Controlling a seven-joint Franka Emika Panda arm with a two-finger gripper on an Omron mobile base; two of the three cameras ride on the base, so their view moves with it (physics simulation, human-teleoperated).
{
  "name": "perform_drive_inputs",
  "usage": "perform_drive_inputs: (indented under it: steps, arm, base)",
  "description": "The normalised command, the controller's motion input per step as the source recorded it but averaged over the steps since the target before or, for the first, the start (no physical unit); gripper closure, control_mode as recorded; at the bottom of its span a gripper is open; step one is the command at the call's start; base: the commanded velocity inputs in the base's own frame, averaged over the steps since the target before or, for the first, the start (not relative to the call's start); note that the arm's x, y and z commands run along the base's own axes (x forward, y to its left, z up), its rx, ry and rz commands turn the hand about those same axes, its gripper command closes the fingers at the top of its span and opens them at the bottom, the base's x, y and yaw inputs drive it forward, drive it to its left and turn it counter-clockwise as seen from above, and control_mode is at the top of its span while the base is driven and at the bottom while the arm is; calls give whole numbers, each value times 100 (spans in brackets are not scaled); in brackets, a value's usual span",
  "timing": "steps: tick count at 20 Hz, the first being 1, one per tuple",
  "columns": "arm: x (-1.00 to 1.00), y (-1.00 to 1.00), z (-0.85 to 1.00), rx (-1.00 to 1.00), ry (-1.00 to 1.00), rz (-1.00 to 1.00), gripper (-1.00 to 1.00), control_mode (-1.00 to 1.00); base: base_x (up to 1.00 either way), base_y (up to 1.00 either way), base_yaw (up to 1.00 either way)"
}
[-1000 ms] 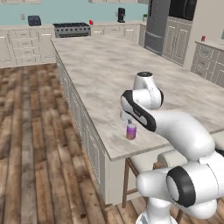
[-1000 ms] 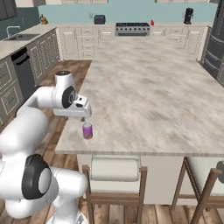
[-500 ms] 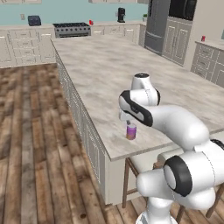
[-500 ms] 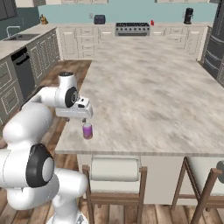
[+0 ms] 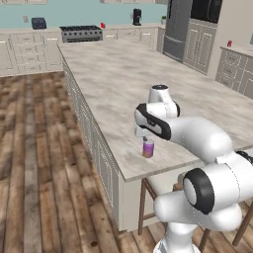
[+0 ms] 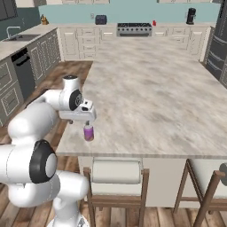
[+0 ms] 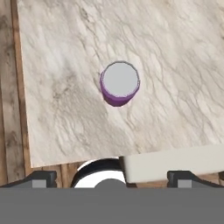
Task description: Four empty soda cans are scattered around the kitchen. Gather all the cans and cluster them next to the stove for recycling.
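1. Claw (image 5: 146,135) spread wide, holding nothing, poised above and off to one side of purple can (image 7: 119,83).
2. Can upright on tabletop (image 5: 113,79), below and off to one side of claw, close to near edge.
3. Risk: off-centre descent, one fingertip clipping the rim, tipping the can toward the edge and floor.
4. Risk: closing too high, slipping off the pale top.

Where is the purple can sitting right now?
The purple can stands upright on the island counter near its near corner, below and off to one side of the open tool; in the right base view it is close to the counter's front edge, left of the stools.
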Motion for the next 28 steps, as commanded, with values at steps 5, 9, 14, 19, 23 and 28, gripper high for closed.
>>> perform_drive_inputs:
  steps: [5, 9, 14, 19, 23, 28]
  arm:
    - [16, -3, -7, 0, 2, 0, -100, -100]
    - [15, 0, -13, 0, 6, 0, -100, -100]
    - [16, 0, -10, 2, 9, 0, -100, -100]
    - [15, 0, -6, 0, 5, 0, -100, -100]
    - [16, 0, -13, 0, 0, 0, -100, -100]
    - [14, -1, -12, 0, 2, 0, -100, -100]
  base:
    - [0, 0, 0]
    - [0, 0, 0]
    - [0, 0, 0]
    - [0, 0, 0]
    - [0, 0, 0]
    - [0, 0, 0]
